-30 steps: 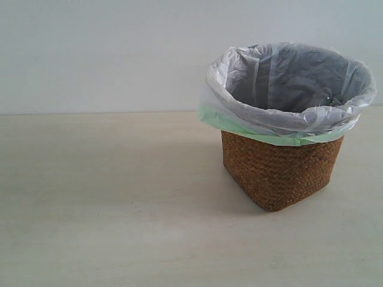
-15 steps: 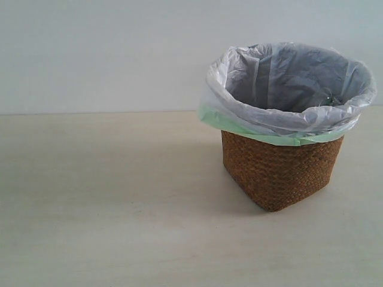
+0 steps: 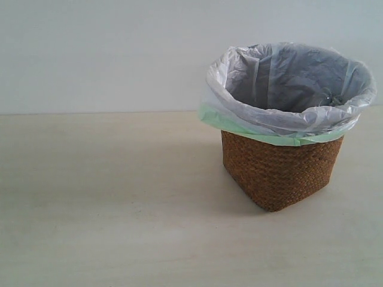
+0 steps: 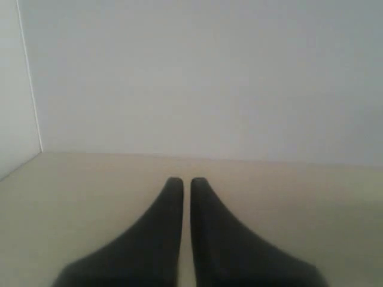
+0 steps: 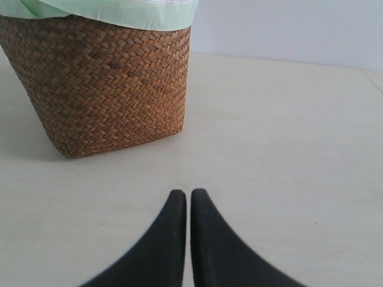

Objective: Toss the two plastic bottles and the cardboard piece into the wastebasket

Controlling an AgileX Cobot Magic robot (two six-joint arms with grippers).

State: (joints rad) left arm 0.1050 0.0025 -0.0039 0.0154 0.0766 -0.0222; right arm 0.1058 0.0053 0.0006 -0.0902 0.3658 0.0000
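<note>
The brown wicker wastebasket [image 3: 278,173] stands at the right of the exterior view, its crinkled grey-white bag folded over the rim with a pale green edge. Neither gripper shows in that view. In the right wrist view my right gripper [image 5: 184,191] is shut and empty, low over the table a short way from the wastebasket [image 5: 102,84]. My left gripper [image 4: 187,179] is shut and empty too, facing bare table and wall. The two bottles and the cardboard piece are hidden or out of view; only a faint clear glint shows inside the bag near its right rim.
A pale wooden table [image 3: 108,203] spreads left of and in front of the basket, with a plain light wall [image 3: 102,54] behind. The left wrist view shows a wall corner [image 4: 30,89] off to one side.
Inside the bag by the right rim, a clear object with a touch of green has sunk lower and almost out of sight. The basket has not moved.
</note>
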